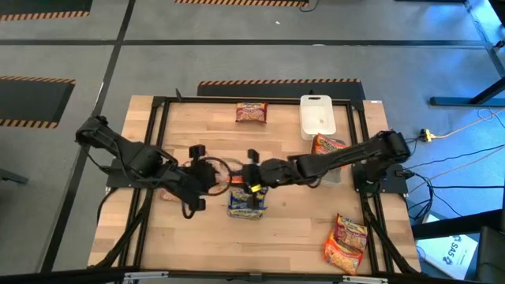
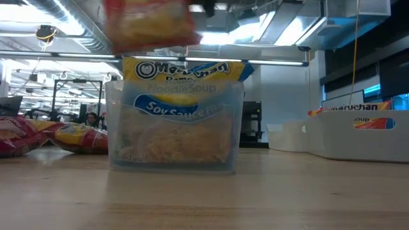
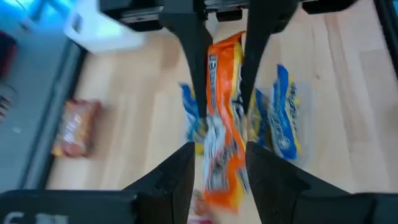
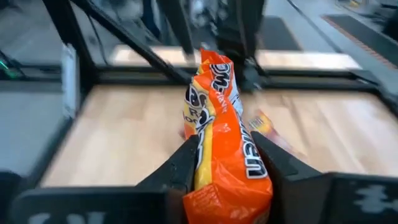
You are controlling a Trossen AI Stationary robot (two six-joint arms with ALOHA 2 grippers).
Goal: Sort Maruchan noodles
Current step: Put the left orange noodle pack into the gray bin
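Item: one orange noodle packet [image 4: 224, 149], carried edge-up above the middle of the bench [image 1: 300, 237], in transfer between two hands. Right hand [image 4: 227, 165]: fingers closed on the packet's lower end, gripping its flat faces. Left hand [image 3: 217, 168]: fingers part open, standing either side of the same packet with a little slack, apparently letting go (a judgement; contact cannot be ruled out). Long axis of the packet: along the line joining the two hands, which meet tip to tip. Directly beneath: a clear tub [image 2: 174, 124] holding blue soy-sauce packets [image 2: 182, 76] stood on edge. Elsewhere: a dark red packet [image 1: 251, 113] at the far side, orange packets [image 1: 346, 241] at the near right corner, another orange packet [image 1: 327, 145] by the right arm, a white open bin. The right hand is the nearer and likely carrier onward.
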